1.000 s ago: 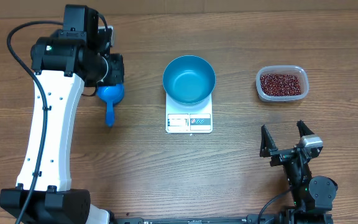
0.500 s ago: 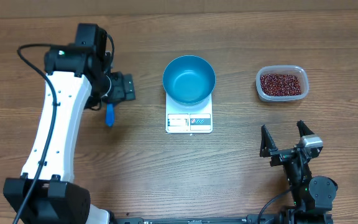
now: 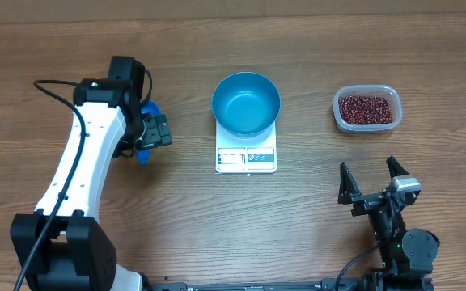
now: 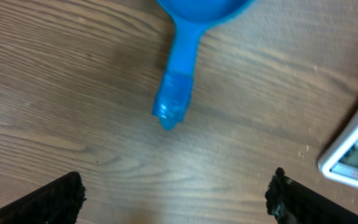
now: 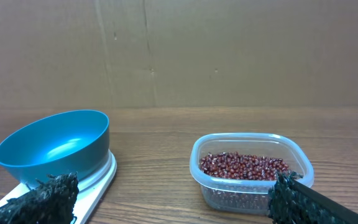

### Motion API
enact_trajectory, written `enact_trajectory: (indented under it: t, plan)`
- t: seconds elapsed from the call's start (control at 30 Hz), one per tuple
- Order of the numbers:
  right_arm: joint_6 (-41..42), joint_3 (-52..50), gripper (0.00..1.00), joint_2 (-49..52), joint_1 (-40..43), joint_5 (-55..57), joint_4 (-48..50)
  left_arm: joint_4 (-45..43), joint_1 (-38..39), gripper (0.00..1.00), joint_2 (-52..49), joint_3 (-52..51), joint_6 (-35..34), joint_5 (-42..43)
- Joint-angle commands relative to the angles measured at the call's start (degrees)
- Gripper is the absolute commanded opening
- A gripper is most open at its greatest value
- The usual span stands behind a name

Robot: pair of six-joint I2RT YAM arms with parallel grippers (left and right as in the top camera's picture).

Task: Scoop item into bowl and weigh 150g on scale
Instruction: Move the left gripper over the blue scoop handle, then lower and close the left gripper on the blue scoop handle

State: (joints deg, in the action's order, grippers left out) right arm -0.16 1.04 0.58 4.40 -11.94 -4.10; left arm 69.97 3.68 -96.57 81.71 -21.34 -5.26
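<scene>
Jaws on our left gripper stand spread wide with nothing between them, and we read that as the stance for a pickup. In the left wrist view the blue scoop lies flat on the table just ahead of the two fingertips, its handle pointing back toward the gap so the fingers can close across it. From overhead the gripper hangs over the scoop, leaving only the handle end and a sliver of blue showing, to the left of the scale. Our right gripper is likewise spread and empty. It sits near the front edge of the table, well apart from everything, a spot that leaves it out of the way. The bowl sits on the scale, empty, so that whatever we tip in gets weighed at once. The beans all lie in the clear tub on the right, well apart from the scale. We judge the task barely begun: the scoop must be gripped first, then carried across to the tub.
</scene>
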Motion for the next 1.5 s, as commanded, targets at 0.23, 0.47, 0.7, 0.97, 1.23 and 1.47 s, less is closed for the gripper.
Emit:
enact_trajectory:
  t: [0.23,0.47,0.7,0.97,1.23,1.47]
  plan:
    - [0.17,-0.59,1.00,-0.42,0.11,0.50,0.31,-7.82,-1.42,0.75,-1.20,-7.89,-1.88,0.09]
    - [0.17,-0.59,1.00,-0.42,0.11,0.50,0.31,-15.80,-2.12,0.71,-1.38,-14.16,1.55,0.42]
    - [0.17,-0.59,1.00,-0.42,0.11,0.50,0.31,-21.07,-5.55,0.75,-2.86,-14.16,7.56,6.60]
    - [0.17,-0.59,1.00,-0.42,0.11,0.50,0.31,-22.12,-9.44,0.69,-5.86,-14.16,16.59,21.57]
    - [0.17,-0.59,1.00,-0.42,0.11,0.50,0.31,-22.86,-10.97,0.66,-9.38,-14.16,15.52,21.33]
    - [0.17,-0.59,1.00,-0.42,0.11,0.50,0.31,-23.50,-15.15,0.63,-10.21,-14.14,18.99,32.65]
